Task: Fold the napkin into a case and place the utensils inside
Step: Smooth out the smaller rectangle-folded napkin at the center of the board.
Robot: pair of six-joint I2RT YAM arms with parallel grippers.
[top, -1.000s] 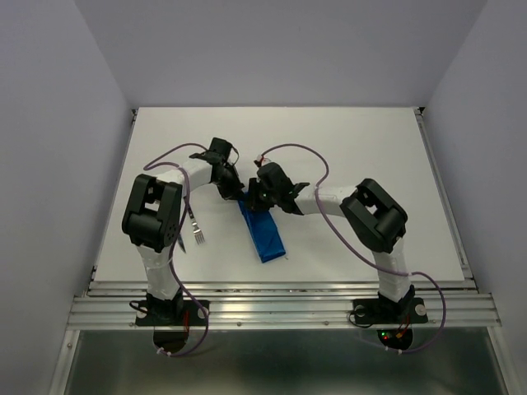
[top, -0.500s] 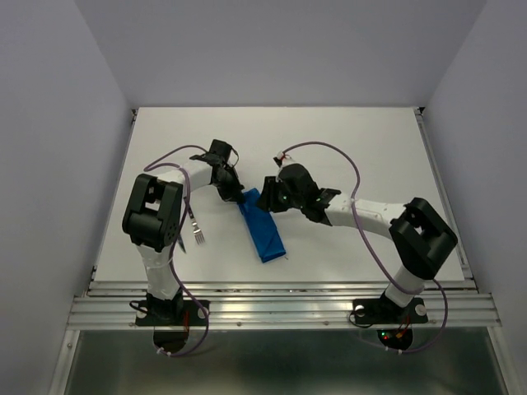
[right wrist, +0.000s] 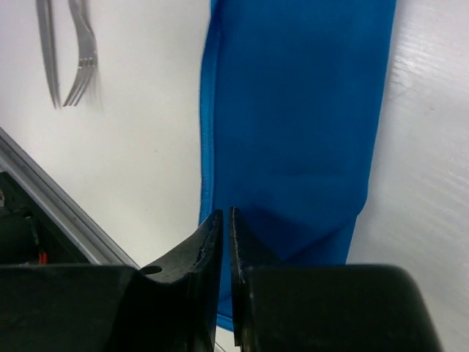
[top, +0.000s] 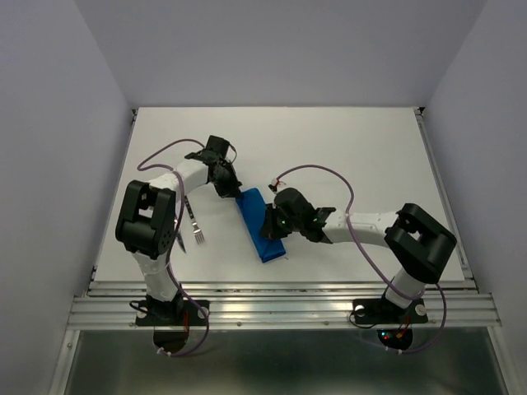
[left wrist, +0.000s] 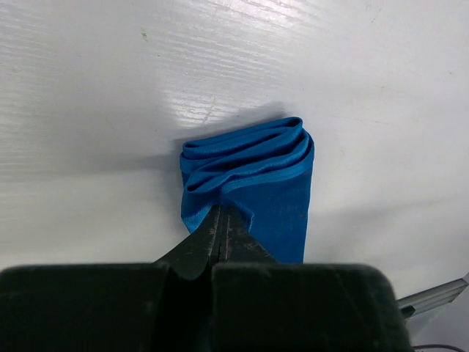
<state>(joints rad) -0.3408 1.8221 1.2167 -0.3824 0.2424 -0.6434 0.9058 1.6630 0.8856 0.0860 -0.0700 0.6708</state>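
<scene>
the napkin (top: 268,247) lies on the bench (top: 346,148) as a long narrow blue strip, left of the middle. it runs at a slant: its far end points toward the bench's far left corner, and its near end stops short of the near edge. in the left wrist view the far end (left wrist: 253,183) shows several stacked folds, slightly bunched.

the left gripper (top: 230,188) sits at that far end. its fingers are pressed tight together (left wrist: 221,213) and pinch the bunched edge of the cloth.

the right gripper (top: 270,229) is over the near half of the strip. in its own view the fingers (right wrist: 226,214) stand almost together with only a thin slit between them, just above the blue cloth (right wrist: 293,110). i cannot tell whether they have closed fully or caught any cloth.

the fork (top: 198,236) lies on the bare bench to the left of the napkin, well apart from it, toward the near left corner. the left arm partly crosses it from above. the right wrist view shows the fork (right wrist: 82,59) with its tines toward the near edge and the knife (right wrist: 50,51) just beside it, roughly parallel. both lie outside the cloth.
</scene>
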